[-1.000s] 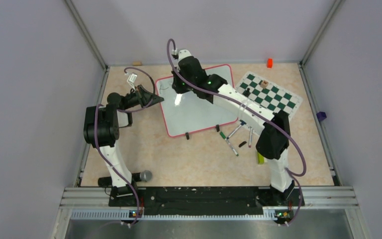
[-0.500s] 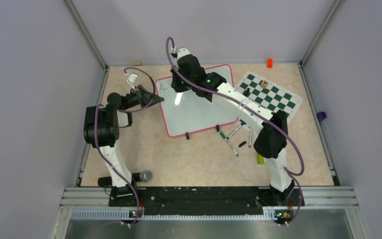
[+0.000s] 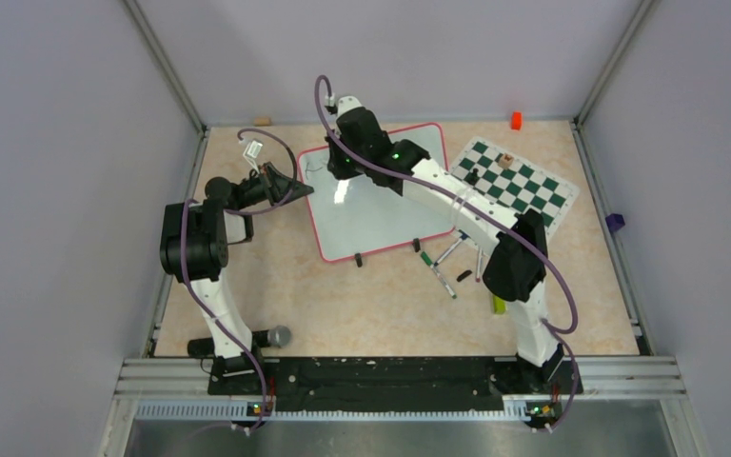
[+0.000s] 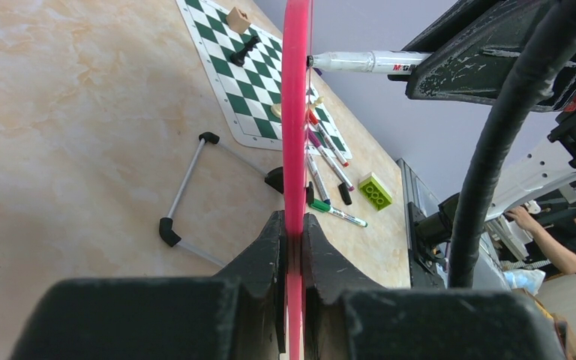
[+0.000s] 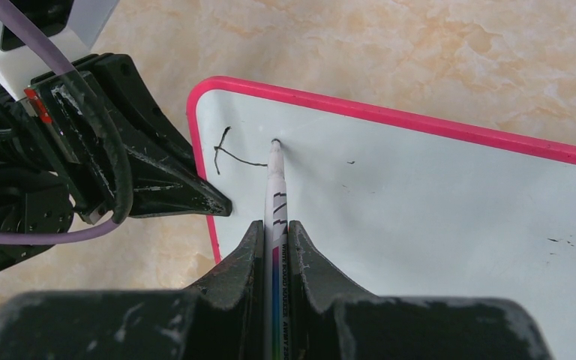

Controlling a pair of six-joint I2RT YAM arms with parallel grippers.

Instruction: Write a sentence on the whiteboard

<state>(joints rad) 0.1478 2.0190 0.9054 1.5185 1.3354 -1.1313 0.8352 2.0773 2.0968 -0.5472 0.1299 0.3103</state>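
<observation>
shows two strokes (image 5: 229, 156) on the whiteboard (image 5: 435, 210); leaves the rest unwritten. clamps marker (image 5: 277, 195) in right end effector (image 5: 274, 225), board rim (image 4: 296, 112) in left end effector (image 4: 294, 225).

White whiteboard (image 5: 420, 210) rimmed pink; chess mat (image 3: 523, 186) checkered green-and-white.

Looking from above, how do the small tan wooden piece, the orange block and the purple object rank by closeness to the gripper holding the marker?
1. Small tan wooden piece, far edge, left of the right gripper.
2. Orange block, far edge, right.
3. Purple object, right-hand edge.
</observation>
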